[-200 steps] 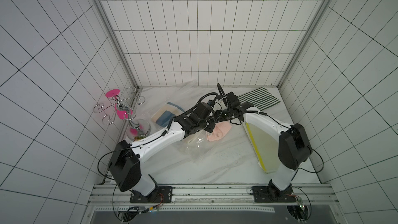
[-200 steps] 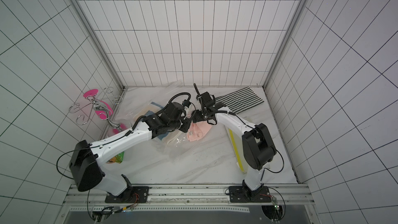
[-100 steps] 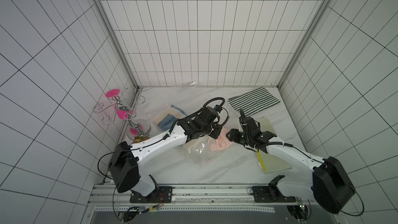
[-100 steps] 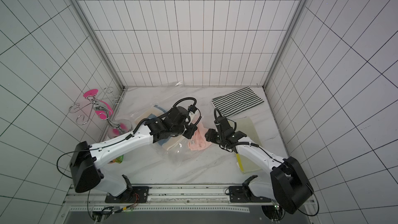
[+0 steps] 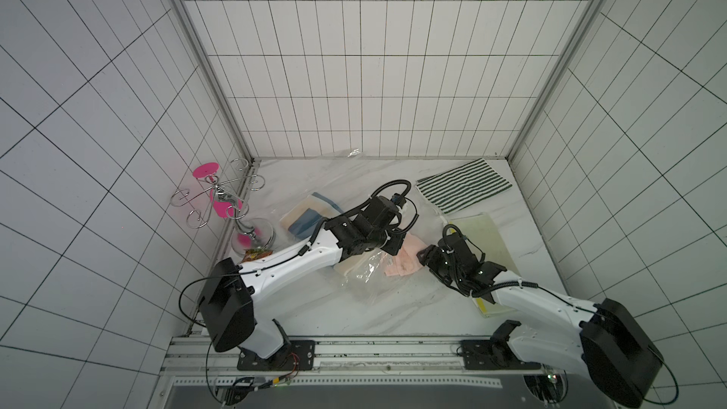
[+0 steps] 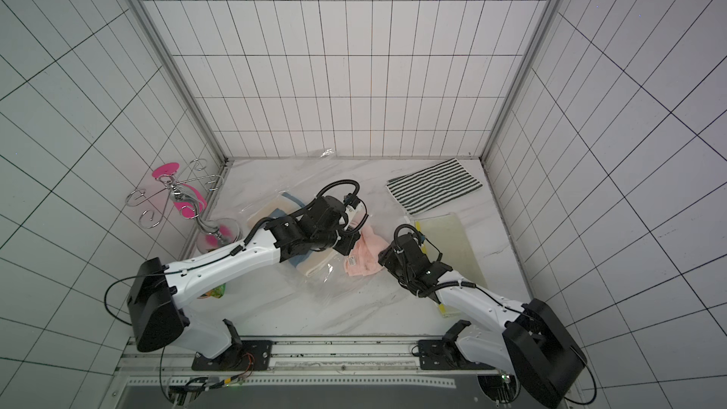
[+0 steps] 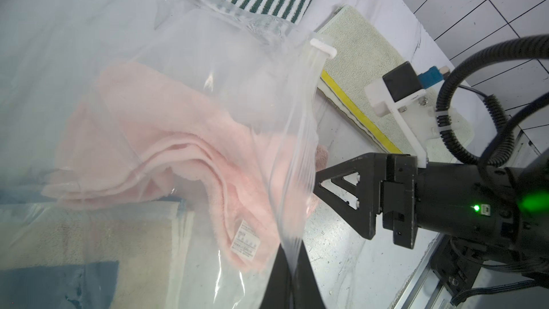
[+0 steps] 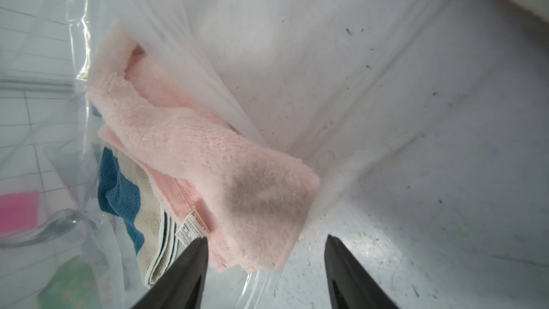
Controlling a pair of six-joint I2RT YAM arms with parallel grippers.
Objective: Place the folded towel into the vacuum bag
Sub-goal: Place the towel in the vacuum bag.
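Observation:
The folded towel (image 5: pixel 403 263) (image 6: pixel 366 255) is pink and lies mostly inside the mouth of the vacuum bag (image 5: pixel 366 281) (image 6: pixel 326 281), a clear crinkly bag spread across the table. Through the plastic the folded towel (image 7: pixel 166 144) shows above a blue and beige towel (image 7: pixel 89 248) deeper in the bag. My left gripper (image 7: pixel 292 251) is shut on the vacuum bag's (image 7: pixel 237 54) upper edge and holds it lifted. My right gripper (image 8: pixel 266 240) (image 5: pixel 423 259) stands open just outside the mouth, its fingers either side of the folded towel's (image 8: pixel 208 156) near end, with nothing gripped.
A green-striped towel (image 5: pixel 462 186) lies at the back right. A pale towel with a yellow edge (image 5: pixel 484 238) lies under my right arm. A metal stand with pink discs (image 5: pixel 224 198) stands by the left wall, with a snack packet (image 5: pixel 255 255) beside it.
My right arm has drawn back from over the bag toward the front right, leaving the pink towel in the bag's mouth. The left gripper keeps its hold on the bag edge.

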